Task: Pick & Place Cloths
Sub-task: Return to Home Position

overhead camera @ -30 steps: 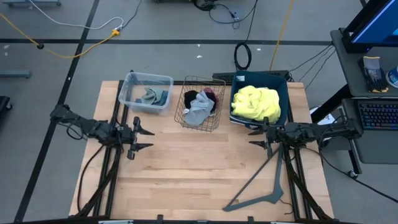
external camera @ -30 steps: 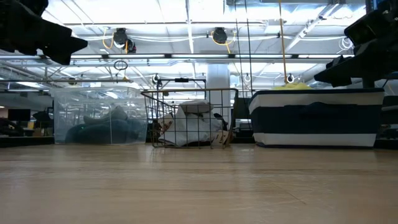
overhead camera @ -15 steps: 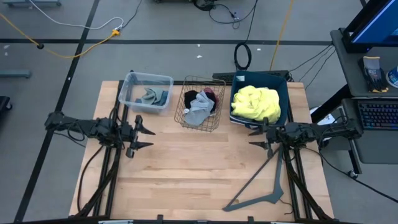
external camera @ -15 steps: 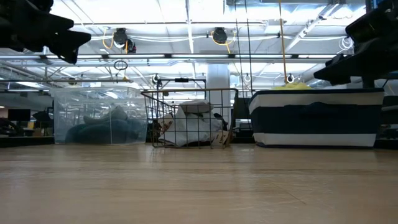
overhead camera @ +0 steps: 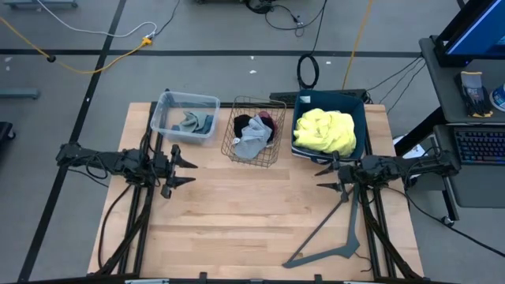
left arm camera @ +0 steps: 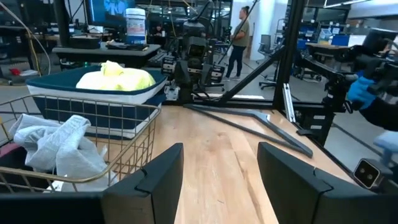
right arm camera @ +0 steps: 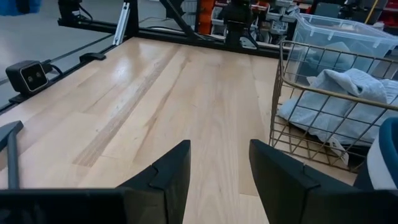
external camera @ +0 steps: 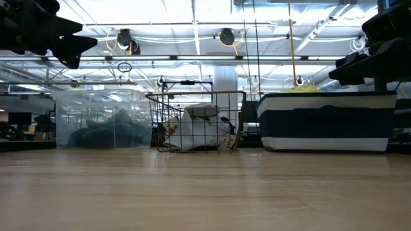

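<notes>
A yellow cloth [overhead camera: 323,131] is heaped in a dark blue bin [overhead camera: 361,126] at the far right of the table. Light grey [overhead camera: 251,142], black and maroon cloths lie in a wire basket [overhead camera: 254,158] at the far middle. Grey-green and blue cloths [overhead camera: 196,121] sit in a clear plastic bin [overhead camera: 168,105] at the far left. My left gripper [overhead camera: 183,171] hovers open above the table in front of the clear bin. My right gripper [overhead camera: 322,178] hovers open in front of the blue bin. Both point toward the table's middle and hold nothing.
A grey V-shaped metal bar [overhead camera: 335,237] lies on the near right of the table, under the right arm. Bare wooden tabletop [overhead camera: 245,213] spreads between the two grippers and toward the near edge. Cables and a desk with a keyboard [overhead camera: 477,146] stand beyond the right edge.
The right gripper has stayed at about the same height above the table. The left arm's elbow has drawn back toward the table's left edge while its gripper has stayed about where it was. No cloth has moved.
</notes>
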Robot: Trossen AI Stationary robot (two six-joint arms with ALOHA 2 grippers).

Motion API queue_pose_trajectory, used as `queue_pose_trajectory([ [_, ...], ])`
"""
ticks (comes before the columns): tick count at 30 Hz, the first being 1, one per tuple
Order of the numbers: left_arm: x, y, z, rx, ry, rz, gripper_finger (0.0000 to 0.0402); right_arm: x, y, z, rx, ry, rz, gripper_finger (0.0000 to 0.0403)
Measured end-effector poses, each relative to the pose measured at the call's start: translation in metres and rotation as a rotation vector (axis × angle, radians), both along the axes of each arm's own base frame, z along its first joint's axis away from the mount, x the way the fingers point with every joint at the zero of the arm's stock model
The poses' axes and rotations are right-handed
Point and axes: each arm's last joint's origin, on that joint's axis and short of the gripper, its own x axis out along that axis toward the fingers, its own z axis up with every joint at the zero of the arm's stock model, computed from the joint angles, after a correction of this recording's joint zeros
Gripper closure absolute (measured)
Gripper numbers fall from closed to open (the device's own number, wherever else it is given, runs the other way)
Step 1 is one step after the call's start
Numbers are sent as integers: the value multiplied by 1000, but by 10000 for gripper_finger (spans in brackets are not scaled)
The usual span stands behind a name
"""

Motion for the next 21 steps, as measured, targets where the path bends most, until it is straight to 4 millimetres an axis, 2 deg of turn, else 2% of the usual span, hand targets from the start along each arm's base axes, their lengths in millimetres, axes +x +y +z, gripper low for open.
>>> queue_pose_trajectory([
  [21, 0, 0, 0, 4, 0, 0, 192, 0, 0, 0, 0, -2, -1, 248],
])
